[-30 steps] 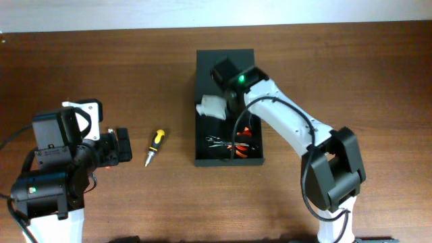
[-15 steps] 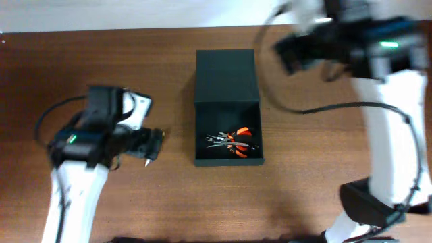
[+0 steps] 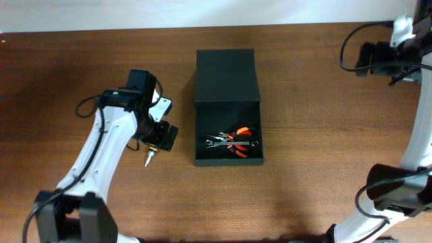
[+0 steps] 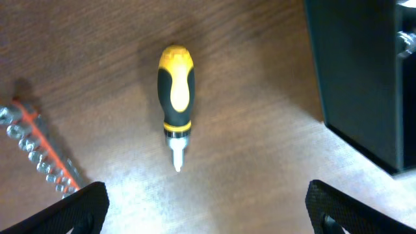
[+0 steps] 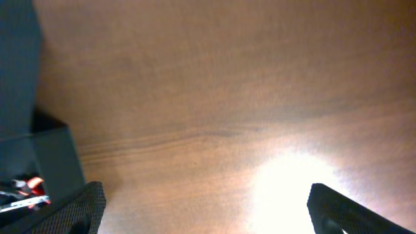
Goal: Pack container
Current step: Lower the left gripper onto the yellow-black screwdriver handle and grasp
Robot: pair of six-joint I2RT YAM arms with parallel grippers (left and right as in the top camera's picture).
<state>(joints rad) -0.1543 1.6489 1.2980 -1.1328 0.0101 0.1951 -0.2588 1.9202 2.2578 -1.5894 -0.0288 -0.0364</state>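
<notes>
The container (image 3: 227, 81), a dark matte box, lies mid-table with its flap lid folded back toward the far side. Inside its near half are orange-handled pliers and a silvery tool (image 3: 233, 140). A yellow-and-black screwdriver (image 4: 175, 94) lies on the wood left of the box, tip toward the near edge. My left gripper (image 3: 162, 138) hovers over it, open, with nothing between its fingers (image 4: 83, 207); from above only the screwdriver's tip (image 3: 147, 160) shows. My right gripper (image 3: 362, 59) is open and empty, high at the far right, away from the container (image 5: 18, 78).
An orange rail of silver sockets (image 4: 38, 146) lies left of the screwdriver in the left wrist view; my left arm hides it from above. The container's side wall (image 4: 361, 84) stands right of the screwdriver. Bare wood (image 5: 214, 117) lies under my right gripper.
My right arm has pulled out of the container and swung to the far right. My left arm has moved right, over the screwdriver. Both grippers stayed open.
</notes>
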